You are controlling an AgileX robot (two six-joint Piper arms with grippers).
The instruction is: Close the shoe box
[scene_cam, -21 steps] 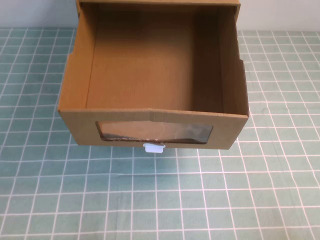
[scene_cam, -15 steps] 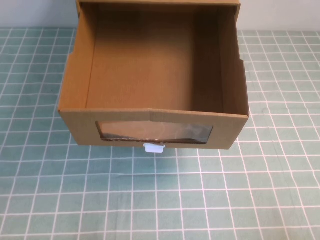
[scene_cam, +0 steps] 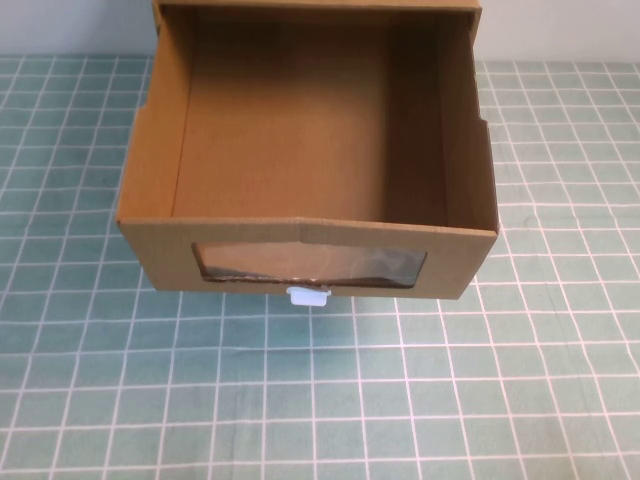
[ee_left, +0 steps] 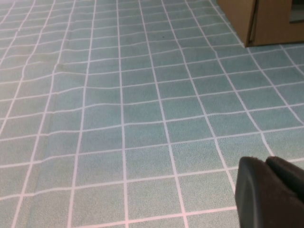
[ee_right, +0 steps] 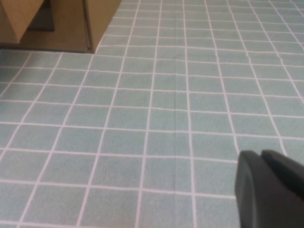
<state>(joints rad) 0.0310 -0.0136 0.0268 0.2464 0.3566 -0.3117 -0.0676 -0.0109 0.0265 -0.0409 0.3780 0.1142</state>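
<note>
Teal mat with white grid lines, slightly rippled — pale wall behind

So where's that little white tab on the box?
In the high view, the white pull tab sits centrally, just below the clear window on the shoe box front, facing the robot. Neither gripper is near it.

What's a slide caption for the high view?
Shoe box pulled open on the green grid mat, white pull tab facing the robot, neither hand in view.
</note>
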